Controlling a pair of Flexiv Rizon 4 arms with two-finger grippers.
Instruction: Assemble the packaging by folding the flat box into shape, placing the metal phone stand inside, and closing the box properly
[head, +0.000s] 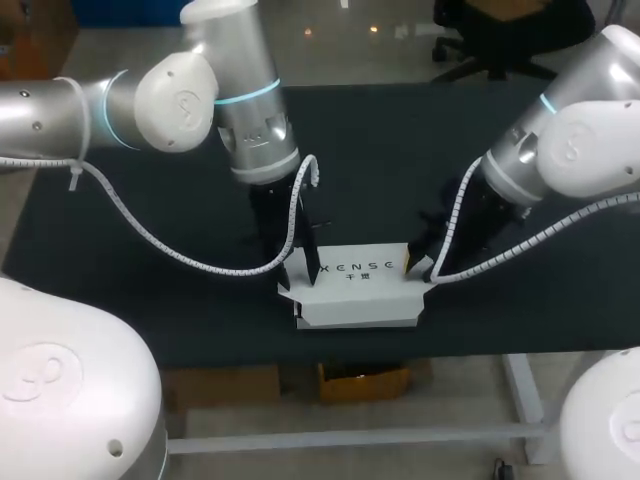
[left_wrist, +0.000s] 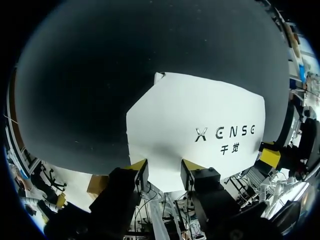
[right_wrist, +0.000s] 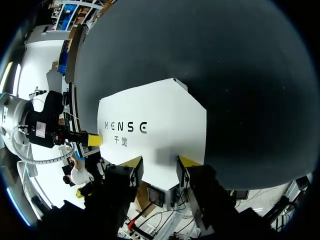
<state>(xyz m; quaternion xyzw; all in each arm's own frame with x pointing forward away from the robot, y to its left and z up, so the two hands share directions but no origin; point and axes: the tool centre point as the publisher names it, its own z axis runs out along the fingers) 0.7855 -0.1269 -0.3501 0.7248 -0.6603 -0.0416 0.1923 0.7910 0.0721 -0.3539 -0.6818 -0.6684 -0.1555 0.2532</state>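
Fingers of the left gripper and of the right gripper stand spread, each pair over one end of the white box, possibly touching it, though contact is hard to judge. The box lies printed face up near the front edge of the black table.

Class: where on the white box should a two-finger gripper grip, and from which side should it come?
Probably at a short end, coming from above at that side: the white box lies flat, broad face up, too wide to span; only its end flaps look thin enough.
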